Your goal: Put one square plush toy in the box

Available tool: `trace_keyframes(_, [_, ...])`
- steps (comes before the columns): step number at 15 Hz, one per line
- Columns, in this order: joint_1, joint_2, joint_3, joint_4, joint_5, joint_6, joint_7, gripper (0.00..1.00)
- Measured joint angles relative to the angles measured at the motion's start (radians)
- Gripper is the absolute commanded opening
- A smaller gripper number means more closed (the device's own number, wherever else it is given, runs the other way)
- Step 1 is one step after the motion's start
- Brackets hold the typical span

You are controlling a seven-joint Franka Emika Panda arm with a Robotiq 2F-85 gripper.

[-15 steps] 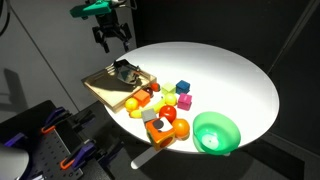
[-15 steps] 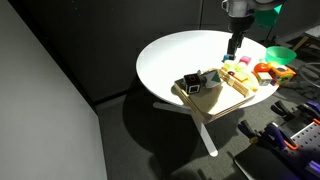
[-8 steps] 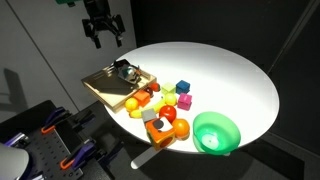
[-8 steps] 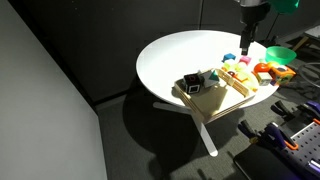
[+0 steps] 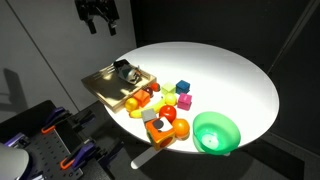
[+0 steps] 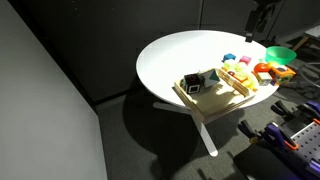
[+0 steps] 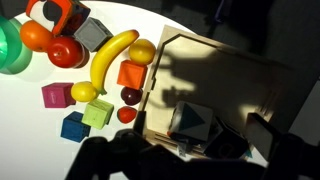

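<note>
**Two block-shaped toys lie in the tan box; gripper hangs open above**

In an exterior view the gripper [image 5: 98,16] hangs high above the far edge of the round white table [image 5: 235,70], its fingers spread with nothing between them. The box [image 5: 105,88] sits at the table's rim, and two block-shaped toys lie inside it at the far corner. Just beside the box is a cluster of small toys, among them a blue cube [image 5: 182,87] and an orange-and-white block [image 5: 157,127]. One green bowl [image 5: 215,132] stands further along the rim, apart from the box.

From the opposite side, the box [image 6: 212,95] overhangs the near edge of the table [image 6: 175,50]. The two block-shaped toys rest at the box's left end. The coloured toys crowd the box's far side, and the green bowl [image 6: 281,54] stands behind them.

In the wrist view the gripper [image 7: 192,162] is a dark blur along the bottom, its two fingers wide apart and empty. One block-shaped toy [image 7: 195,122] sits inside the box [image 7: 240,75]; the second touches it. Left of the box lie one banana [image 7: 110,60], one orange block [image 7: 131,74] and three small cubes: the blue cube [image 7: 72,126], a magenta cube [image 7: 56,96] and a yellow-green cube [image 7: 97,113]. Only the gripper hangs over the box.
</note>
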Motion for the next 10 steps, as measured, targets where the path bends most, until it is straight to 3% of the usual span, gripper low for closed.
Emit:
trace_keyframes(4, [-0.017,-0.061,-0.001,-0.031,0.0,0.051,0.074,1.0])
trace_keyframes(10, [-0.018,-0.058,0.0,-0.034,0.0,0.054,0.076,1.0])
